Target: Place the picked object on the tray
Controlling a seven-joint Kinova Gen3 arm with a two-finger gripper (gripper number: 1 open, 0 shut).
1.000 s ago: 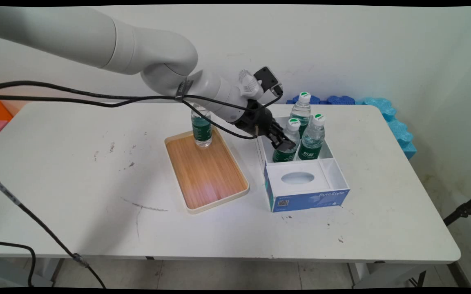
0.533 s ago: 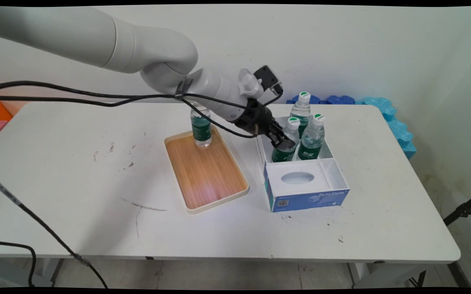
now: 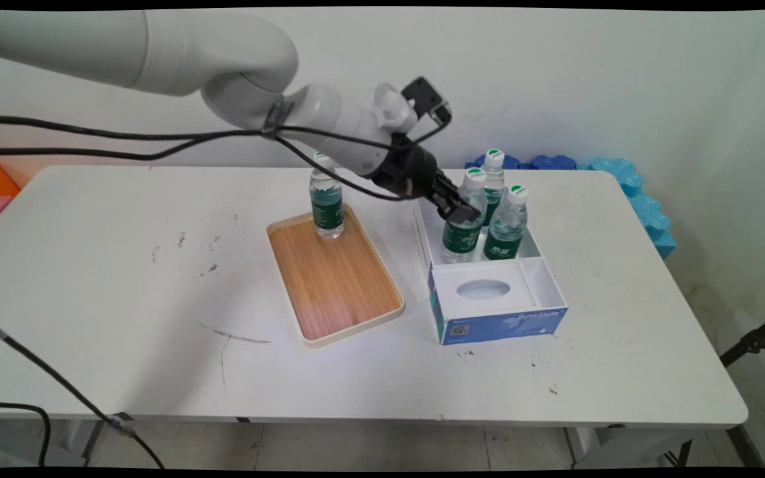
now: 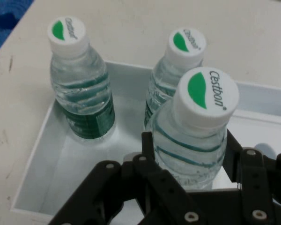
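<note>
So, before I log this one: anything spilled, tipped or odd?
No spill. The pincer grips one bottle, which sits higher than the two others in the box. The tray's bottle stands upright.

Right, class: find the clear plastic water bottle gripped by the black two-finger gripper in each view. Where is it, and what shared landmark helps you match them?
Main view: the clear plastic water bottle stands right of centre, gripper shut on it, inside the white box.
Hand view: it fills the lower centre-right, between the fingers.
Shared landmark: the white box holding two more bottles.
</note>
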